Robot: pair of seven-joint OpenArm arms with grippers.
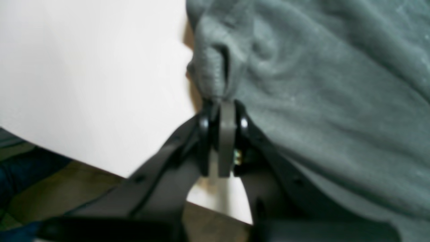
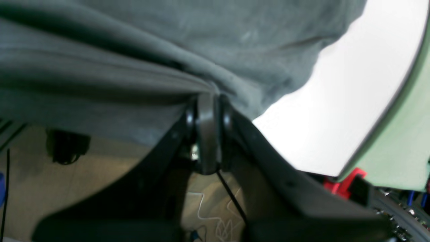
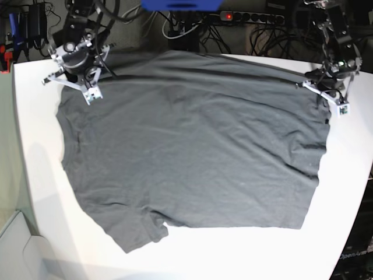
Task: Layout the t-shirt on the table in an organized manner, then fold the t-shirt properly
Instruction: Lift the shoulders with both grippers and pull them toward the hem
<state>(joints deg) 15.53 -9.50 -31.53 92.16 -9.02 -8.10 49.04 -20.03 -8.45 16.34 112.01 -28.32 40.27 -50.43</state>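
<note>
The plain dark charcoal-grey cloth t-shirt (image 3: 192, 151) lies spread across the large smooth white surface (image 3: 41, 192), stretched between both tools. The left tool (image 1: 225, 102) is clamped on a puckered fold of the shirt's edge, and the right tool (image 2: 208, 95) is closed on a bunched hem fold.

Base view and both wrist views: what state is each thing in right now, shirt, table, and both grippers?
t-shirt: spread open on the table, still wrinkled, not folded, pinched at two far corners.
table: bare white around the shirt's edges.
left gripper: shut on the t-shirt's edge.
right gripper: shut on the t-shirt's edge, cloth pulled taut into folds.
</note>
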